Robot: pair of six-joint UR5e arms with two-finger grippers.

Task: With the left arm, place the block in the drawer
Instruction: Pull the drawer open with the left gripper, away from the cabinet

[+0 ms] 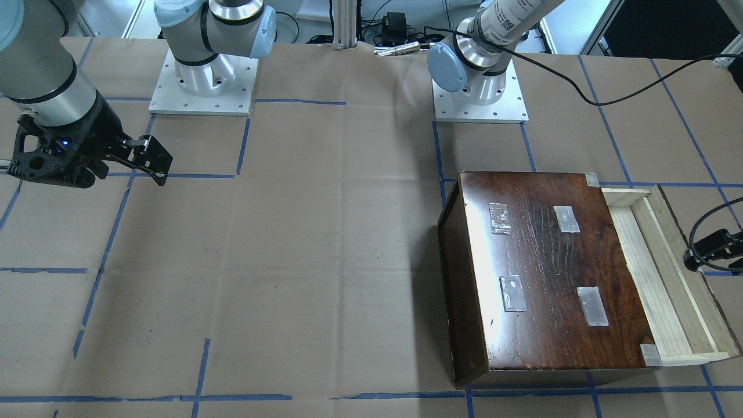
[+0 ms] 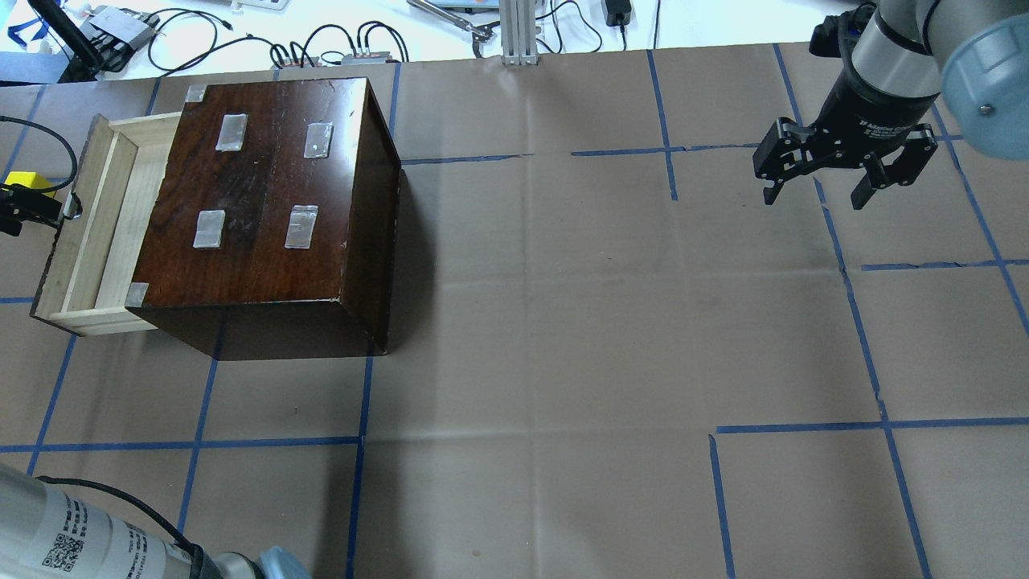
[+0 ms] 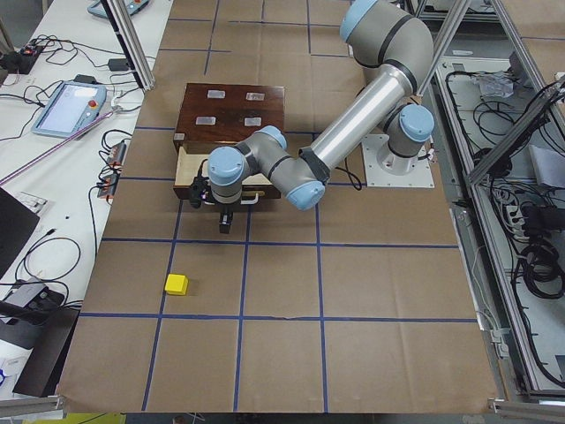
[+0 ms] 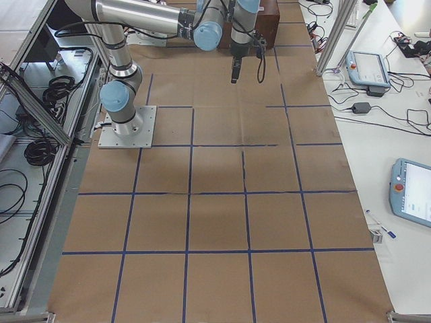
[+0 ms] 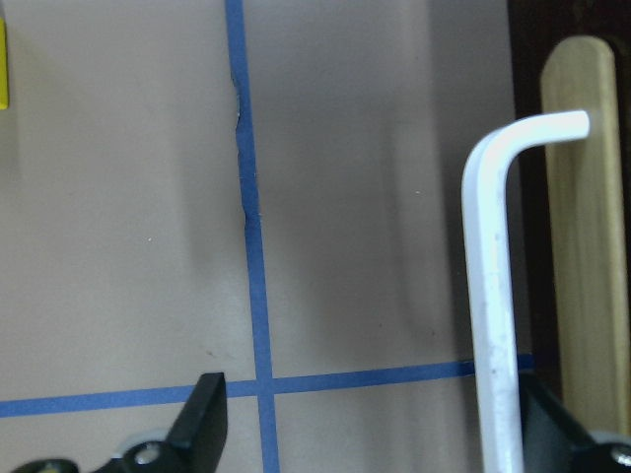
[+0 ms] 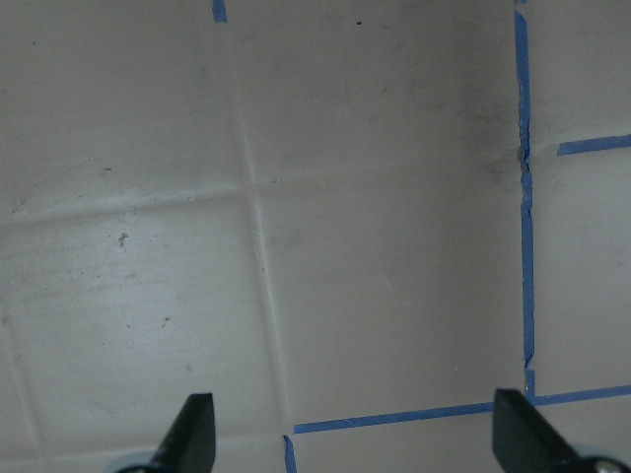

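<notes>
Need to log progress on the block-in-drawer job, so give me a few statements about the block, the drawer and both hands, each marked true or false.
1. The drawer stands pulled out of the dark wooden box. True.
2. The yellow block lies inside the drawer. False: it sits on the brown paper outside, beyond the drawer's front.
3. The left hand is open. True.
4. The right hand grips the block. False: it is open and empty, over bare paper far from the box.
5. The white handle shows close beside one finger in the left wrist view. True.
</notes>
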